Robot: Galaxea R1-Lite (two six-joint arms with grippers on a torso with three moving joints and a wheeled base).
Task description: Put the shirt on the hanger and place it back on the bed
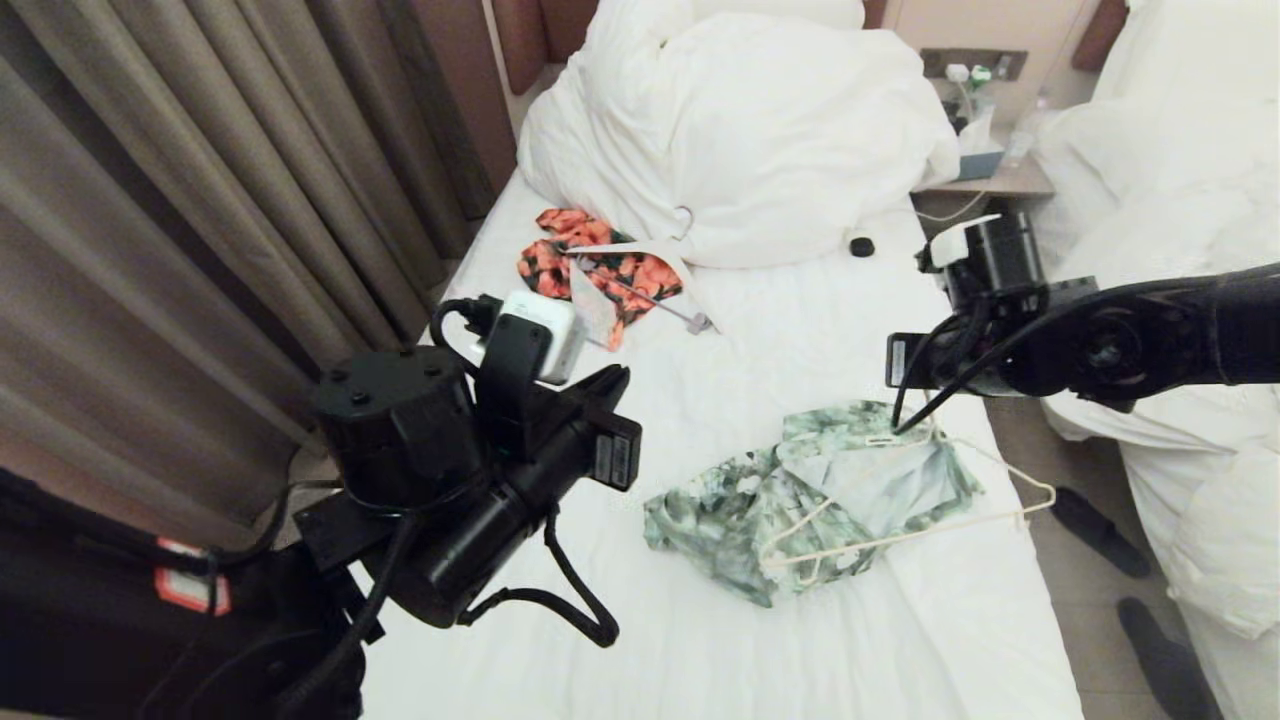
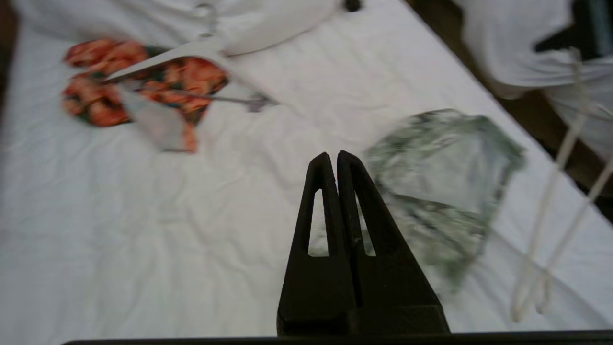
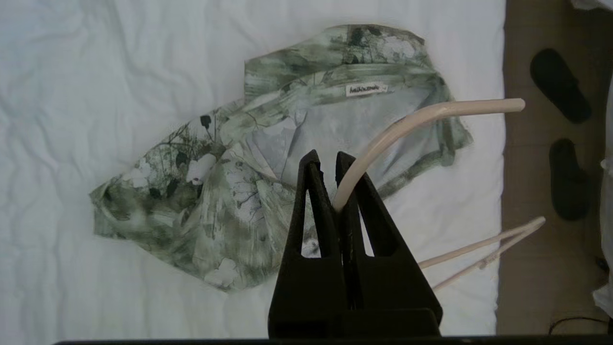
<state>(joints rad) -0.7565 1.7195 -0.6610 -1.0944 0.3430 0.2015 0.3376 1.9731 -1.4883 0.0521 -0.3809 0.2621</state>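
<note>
Pale green and crumpled, the shirt (image 1: 800, 500) lies on the bed (image 1: 800, 330) at about 5 o'clock in the head view. The right pincer (image 3: 330, 158) above it is clamped on the cream hanger (image 3: 407, 124) by its hook. At 8 o'clock, the left pincer (image 2: 332, 155) is closed tight, empty.

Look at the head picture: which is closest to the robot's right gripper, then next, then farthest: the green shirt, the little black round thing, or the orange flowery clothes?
From the right gripper:
1. The shirt, right under it.
2. The small black round thing, farther up the bed, beside the pillow heap.
3. The orange floral garment, across the bed by the curtains.
</note>
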